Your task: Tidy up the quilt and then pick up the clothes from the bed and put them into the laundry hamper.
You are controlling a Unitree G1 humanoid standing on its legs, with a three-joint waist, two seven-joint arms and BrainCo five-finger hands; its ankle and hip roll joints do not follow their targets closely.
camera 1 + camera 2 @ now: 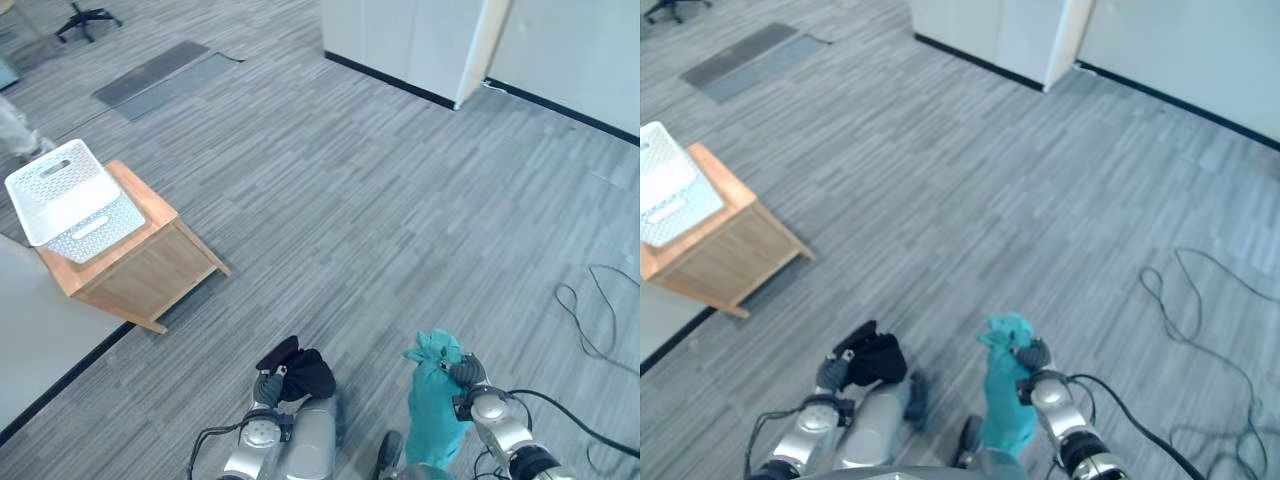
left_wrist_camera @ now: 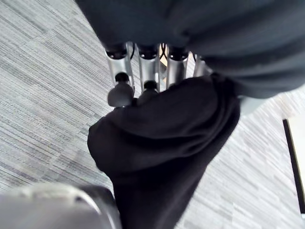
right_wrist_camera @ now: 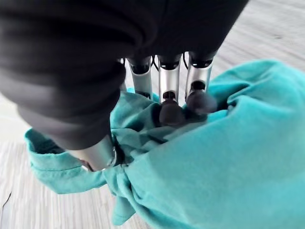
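Note:
My left hand (image 1: 270, 385) is shut on a black garment (image 1: 305, 372), held low at the bottom of the eye views; its fingers (image 2: 120, 90) curl into the dark cloth (image 2: 162, 148). My right hand (image 1: 465, 375) is shut on a teal garment (image 1: 435, 405) that hangs down from it; the fingers (image 3: 171, 112) dig into the teal cloth (image 3: 228, 162). A white perforated laundry hamper (image 1: 72, 200) stands on a low wooden table (image 1: 150, 262) far to the left. A pale edge of a wall (image 1: 40, 340) shows at the left border.
Grey striped carpet lies between me and the hamper. White cabinets (image 1: 420, 45) stand at the back, a dark floor mat (image 1: 160, 75) and an office chair base (image 1: 88, 18) at the far left. A black cable (image 1: 590, 310) loops on the floor to the right.

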